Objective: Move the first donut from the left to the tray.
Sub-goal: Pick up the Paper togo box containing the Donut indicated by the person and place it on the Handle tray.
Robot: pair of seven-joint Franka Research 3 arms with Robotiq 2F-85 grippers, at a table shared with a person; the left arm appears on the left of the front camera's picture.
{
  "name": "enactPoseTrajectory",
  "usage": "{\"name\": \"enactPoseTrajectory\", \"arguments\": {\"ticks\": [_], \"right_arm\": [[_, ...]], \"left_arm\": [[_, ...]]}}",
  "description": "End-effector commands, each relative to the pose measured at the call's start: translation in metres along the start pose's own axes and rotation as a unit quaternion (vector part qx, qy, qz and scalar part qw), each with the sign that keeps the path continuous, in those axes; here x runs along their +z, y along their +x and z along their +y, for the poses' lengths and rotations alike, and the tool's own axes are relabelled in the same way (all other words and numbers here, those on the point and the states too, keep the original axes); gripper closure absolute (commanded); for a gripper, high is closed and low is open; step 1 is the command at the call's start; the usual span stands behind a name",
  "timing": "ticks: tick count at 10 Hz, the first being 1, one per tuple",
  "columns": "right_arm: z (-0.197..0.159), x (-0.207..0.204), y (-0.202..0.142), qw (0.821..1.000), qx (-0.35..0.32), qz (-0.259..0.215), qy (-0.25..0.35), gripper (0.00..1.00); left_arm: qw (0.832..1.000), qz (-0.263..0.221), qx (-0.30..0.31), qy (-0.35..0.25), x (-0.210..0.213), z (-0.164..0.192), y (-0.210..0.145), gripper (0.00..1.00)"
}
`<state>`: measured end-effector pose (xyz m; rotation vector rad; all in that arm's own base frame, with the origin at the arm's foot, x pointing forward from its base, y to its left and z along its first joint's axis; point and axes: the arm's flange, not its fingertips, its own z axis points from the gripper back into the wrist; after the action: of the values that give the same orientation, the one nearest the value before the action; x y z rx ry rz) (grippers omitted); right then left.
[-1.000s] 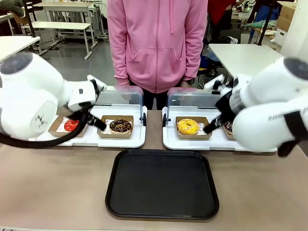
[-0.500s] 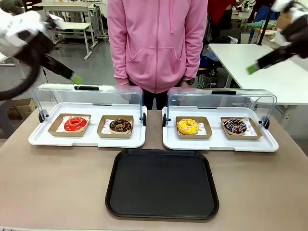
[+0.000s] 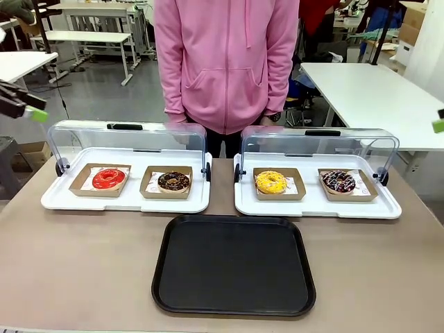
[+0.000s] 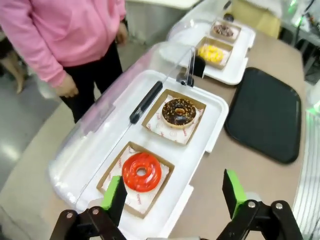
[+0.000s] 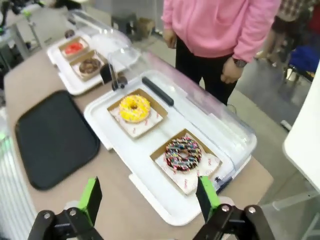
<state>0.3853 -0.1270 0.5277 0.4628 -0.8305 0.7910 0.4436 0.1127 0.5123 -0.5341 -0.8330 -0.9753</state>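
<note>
Donut [image 4: 141, 171], red-glazed, seemingly far below splayed left gripper [image 4: 174, 192]

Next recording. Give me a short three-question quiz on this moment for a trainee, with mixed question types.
1. True or false: the red donut already lies on the black tray.
2. Multiple choice: the left gripper has its fingers A) open, B) shut on the donut, C) shut on a lid handle.
3. Short answer: how many donuts sit in the left white tray?
Key: 1 false; 2 A; 3 two.
</note>
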Motion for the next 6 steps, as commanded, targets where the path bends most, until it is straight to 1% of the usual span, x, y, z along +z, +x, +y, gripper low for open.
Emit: {"name": "enactPoseTrajectory", "arguments": {"ticks": [1,2,3,4,5,6], "right_arm": [[-0.007,-0.009,-0.026,0.999,0.026,-0.034,0.020,0.00],[-0.003,-0.020,-0.029,0.998,0.051,-0.037,0.016,0.00],[-0.004,-0.018,-0.036,0.997,0.060,-0.044,0.017,0.00],[-0.005,-0.016,-0.034,0.996,0.066,-0.047,0.025,0.00],[-0.003,-0.011,-0.034,0.999,0.041,-0.027,0.010,0.00],[-0.003,-0.011,-0.034,0.999,0.041,-0.027,0.010,0.00]], "left_arm": [[0.998,-0.049,-0.004,-0.029,0.008,0.036,-0.031,0.00],[0.998,-0.065,-0.004,-0.024,0.026,0.035,-0.049,0.00],[0.997,-0.071,-0.002,-0.022,0.026,0.037,-0.062,0.00],[0.998,-0.065,0.008,0.014,0.028,0.034,-0.061,0.00],[0.998,-0.064,0.002,-0.014,0.030,0.027,-0.064,0.00],[0.998,-0.064,0.002,-0.014,0.030,0.027,-0.064,0.00]]}}
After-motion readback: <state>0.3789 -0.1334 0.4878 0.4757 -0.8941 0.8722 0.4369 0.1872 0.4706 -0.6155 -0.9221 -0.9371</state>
